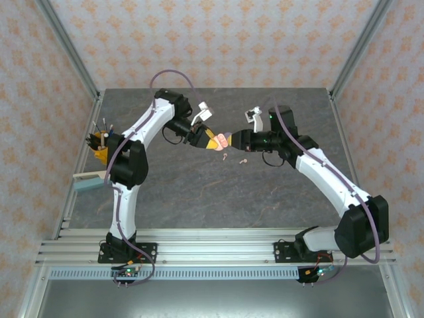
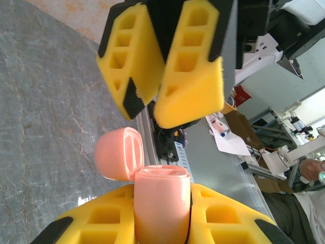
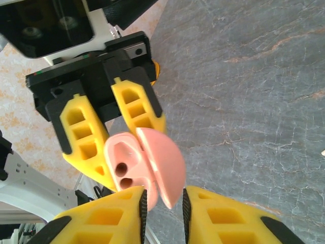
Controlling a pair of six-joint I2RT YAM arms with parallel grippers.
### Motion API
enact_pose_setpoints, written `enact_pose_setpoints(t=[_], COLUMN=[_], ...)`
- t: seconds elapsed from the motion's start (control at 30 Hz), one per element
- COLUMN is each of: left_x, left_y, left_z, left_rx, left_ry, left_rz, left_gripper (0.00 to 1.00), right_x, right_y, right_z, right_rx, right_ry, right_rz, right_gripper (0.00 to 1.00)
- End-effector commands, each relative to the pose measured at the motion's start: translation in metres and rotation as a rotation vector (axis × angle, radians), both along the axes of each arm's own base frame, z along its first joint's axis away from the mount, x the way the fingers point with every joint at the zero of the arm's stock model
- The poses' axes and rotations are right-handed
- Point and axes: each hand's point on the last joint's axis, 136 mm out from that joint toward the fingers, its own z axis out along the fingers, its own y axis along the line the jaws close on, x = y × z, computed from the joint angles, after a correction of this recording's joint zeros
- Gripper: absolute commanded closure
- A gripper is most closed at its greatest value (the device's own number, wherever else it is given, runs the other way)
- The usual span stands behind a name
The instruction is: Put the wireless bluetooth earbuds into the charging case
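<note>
Starting low in the overhead frame, just below centre: spotting two tiny pale earbuds (image 1: 225,157) lying loose on the grey table (image 1: 199,199), near each other but apart, close under the two tools. Moving up to dead centre, finding the left gripper (image 1: 214,140) clamped tight on the base of the pink charging case (image 3: 124,165), lid (image 3: 165,162) swung open beside it, two dark sockets on show. Coming in from the right of frame, catching the right gripper (image 3: 162,216) set narrow, with nothing pinched between its yellow fingers (image 2: 193,66) in the left wrist picture; can only line the lid's rim up with that gap at bottom centre of the right wrist picture — cannot tell about contact. Off at the left edge, noting a yellow holder (image 1: 99,147) with thin dark sticks poking out.
</note>
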Motion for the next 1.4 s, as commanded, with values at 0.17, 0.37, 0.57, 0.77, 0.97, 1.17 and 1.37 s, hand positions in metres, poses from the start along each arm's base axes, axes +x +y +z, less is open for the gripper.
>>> enact_pose_setpoints(t=[0.17,0.37,0.57,0.77,0.97,1.17,1.37], left_x=[-0.004,-0.005,-0.005,-0.005,-0.005,-0.005,-0.005], left_y=[-0.003,-0.003,-0.002,-0.002,-0.002,-0.002,-0.002], left_z=[0.03,0.031,0.03,0.028,0.028,0.026,0.026], left_rx=[-0.087,-0.087,-0.086,-0.085,-0.084,-0.083,-0.083], left_ry=[0.224,0.224,0.227,0.23,0.232,0.236,0.236], left_rz=[0.06,0.06,0.061,0.062,0.062,0.062,0.062], left_gripper=[1.0,1.0,1.0,1.0,1.0,1.0,1.0], right_x=[0.0,0.005,0.006,0.006,0.013,0.018,0.018], right_y=[0.016,0.02,0.016,0.011,0.012,0.019,0.025], right_z=[0.005,-0.004,-0.007,-0.01,-0.012,-0.008,-0.01], right_rx=[-0.028,-0.071,-0.11,-0.147,-0.156,-0.154,-0.169], right_ry=[-0.035,-0.032,-0.041,-0.05,-0.046,-0.046,-0.04], right_rz=[0.06,0.06,0.05,0.034,0.027,0.04,0.061], right_gripper=[0.73,0.74,0.69,0.68,0.73,0.75,0.86])
